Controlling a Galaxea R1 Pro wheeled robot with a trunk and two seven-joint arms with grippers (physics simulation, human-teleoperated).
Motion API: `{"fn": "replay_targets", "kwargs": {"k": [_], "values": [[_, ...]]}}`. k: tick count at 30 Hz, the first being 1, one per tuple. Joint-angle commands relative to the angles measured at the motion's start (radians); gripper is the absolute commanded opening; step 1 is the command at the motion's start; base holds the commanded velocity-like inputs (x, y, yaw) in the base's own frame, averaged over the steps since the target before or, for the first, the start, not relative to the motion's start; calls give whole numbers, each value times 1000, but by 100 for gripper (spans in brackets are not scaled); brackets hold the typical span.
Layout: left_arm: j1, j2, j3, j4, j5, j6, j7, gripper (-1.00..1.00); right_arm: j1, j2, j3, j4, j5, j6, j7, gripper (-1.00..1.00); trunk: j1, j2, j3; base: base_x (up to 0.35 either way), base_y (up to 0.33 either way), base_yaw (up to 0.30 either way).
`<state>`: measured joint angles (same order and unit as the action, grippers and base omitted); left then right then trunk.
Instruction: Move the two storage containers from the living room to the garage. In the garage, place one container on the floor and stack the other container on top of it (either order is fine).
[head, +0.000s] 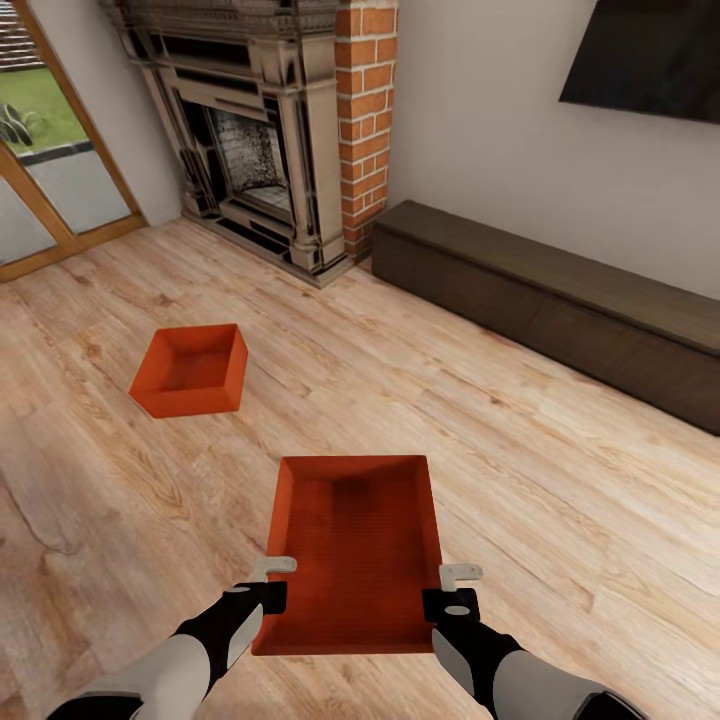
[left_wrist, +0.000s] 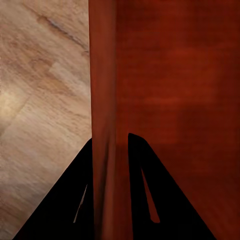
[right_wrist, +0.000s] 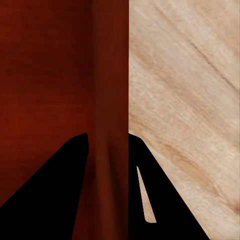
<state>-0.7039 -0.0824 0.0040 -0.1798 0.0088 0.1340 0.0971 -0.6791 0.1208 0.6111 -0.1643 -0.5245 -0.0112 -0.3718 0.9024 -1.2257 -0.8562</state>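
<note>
We have bare wood floor (head: 480, 420) open all around the near bin (head: 360, 550), whose side walls our fingers (left_wrist: 145, 190) straddle. The second bin (head: 190, 370) sits apart, ahead to the left. The fireplace (head: 260, 130) and low dark cabinet (head: 560, 300) block the far wall.

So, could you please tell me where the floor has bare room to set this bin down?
Bare wood floor lies between the held container and the dark low cabinet, and between both containers. It is tighter near the second container and fireplace.
</note>
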Motion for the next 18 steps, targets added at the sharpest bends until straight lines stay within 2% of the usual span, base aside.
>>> {"fn": "replay_targets", "kwargs": {"k": [1,18], "values": [[0,10,42,-1,-10,7,9,-100,0,-4,-10,-1,9,-3,-7,-100,-4,7,3,0,0,0],[0,10,42,-1,-9,7,9,-100,0,-4,-10,-2,9,-3,-7,-100,-69,126,56,0,0,0]]}}
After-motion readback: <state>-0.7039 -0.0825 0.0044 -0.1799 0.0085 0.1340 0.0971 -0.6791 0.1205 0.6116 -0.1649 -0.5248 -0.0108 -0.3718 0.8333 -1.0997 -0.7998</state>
